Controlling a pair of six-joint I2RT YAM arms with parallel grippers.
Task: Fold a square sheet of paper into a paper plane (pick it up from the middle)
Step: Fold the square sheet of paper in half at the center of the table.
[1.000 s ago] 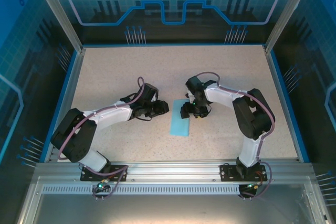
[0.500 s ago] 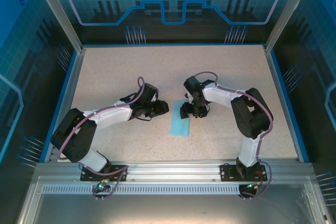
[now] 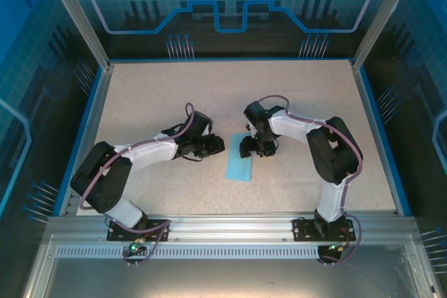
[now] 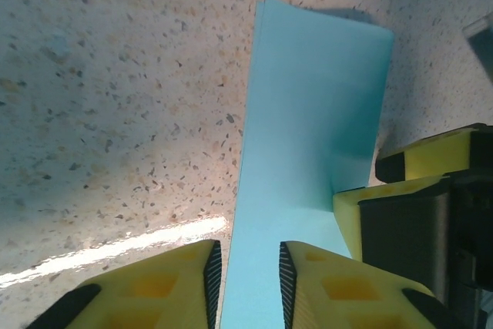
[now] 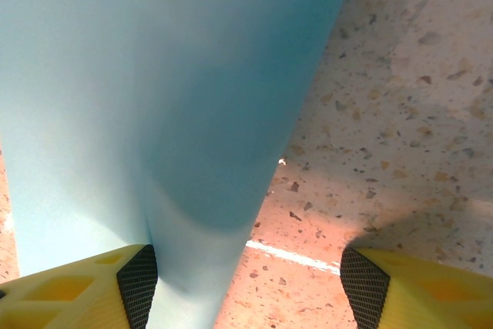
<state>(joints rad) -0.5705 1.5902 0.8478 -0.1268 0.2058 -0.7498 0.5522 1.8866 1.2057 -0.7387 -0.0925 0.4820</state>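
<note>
The light-blue sheet of paper (image 3: 239, 162) lies mid-table as a narrow folded strip. My left gripper (image 3: 220, 146) is at its upper left edge. In the left wrist view the paper (image 4: 308, 113) runs down beyond my left gripper's (image 4: 250, 279) yellow fingers, which stand a narrow gap apart without pinching it. My right gripper (image 3: 250, 150) is at the strip's upper right end, and its yellow finger (image 4: 385, 209) rests at the paper's edge. In the right wrist view the paper (image 5: 154, 75) bows upward beside the left pad of my right gripper (image 5: 248, 290), which is wide open.
The speckled beige table (image 3: 174, 95) is bounded by blue rails and glass walls at the left (image 3: 84, 130), right (image 3: 380, 130) and back. The aluminium base rail (image 3: 230, 228) runs along the near edge.
My left gripper's jaws have narrowed in the air above the table. My right arm shifted slightly left early on, then held still. The paper has stayed in place.
</note>
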